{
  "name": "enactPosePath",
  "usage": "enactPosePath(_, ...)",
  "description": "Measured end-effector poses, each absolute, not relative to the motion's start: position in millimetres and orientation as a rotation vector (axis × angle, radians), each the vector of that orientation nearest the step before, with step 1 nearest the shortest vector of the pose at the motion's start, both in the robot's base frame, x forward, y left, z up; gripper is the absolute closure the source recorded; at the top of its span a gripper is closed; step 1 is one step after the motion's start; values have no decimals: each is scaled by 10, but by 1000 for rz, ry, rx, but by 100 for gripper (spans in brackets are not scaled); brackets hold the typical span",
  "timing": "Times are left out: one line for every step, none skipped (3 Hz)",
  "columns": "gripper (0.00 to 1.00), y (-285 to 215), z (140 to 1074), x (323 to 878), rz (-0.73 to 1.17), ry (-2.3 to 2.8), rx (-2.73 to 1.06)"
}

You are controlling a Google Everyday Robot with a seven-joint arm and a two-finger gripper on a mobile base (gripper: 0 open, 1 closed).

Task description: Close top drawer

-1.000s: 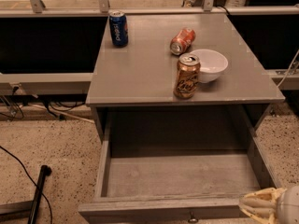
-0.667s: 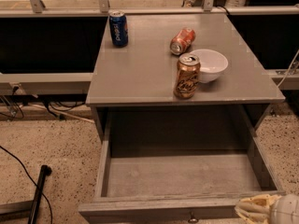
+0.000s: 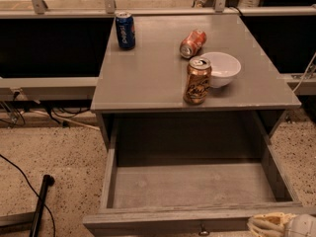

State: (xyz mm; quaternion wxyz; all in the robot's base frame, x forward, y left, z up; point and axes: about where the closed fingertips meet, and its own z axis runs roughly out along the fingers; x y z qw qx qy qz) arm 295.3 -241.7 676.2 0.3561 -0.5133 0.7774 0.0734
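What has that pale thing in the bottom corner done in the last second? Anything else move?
The gripper sank lower toward the view's bottom right corner, beside the front of the top drawer. It visibly grasped nothing. The drawer stayed wide open; cans and bowl did not move.

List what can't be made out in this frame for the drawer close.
Camera view:
- Gripper, in the bottom-right corner beside the top drawer: cut off by the bottom edge, so contact with the drawer front cannot be told.
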Motion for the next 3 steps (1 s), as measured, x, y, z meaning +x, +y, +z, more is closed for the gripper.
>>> enactPosePath(100, -2450, 6680, 2905, 228, 1994, -1323)
enactPosePath(100, -2300, 6532, 2819, 299, 1928, -1334)
enactPosePath(100, -2299, 6504, 2854, 293, 1933, -1333)
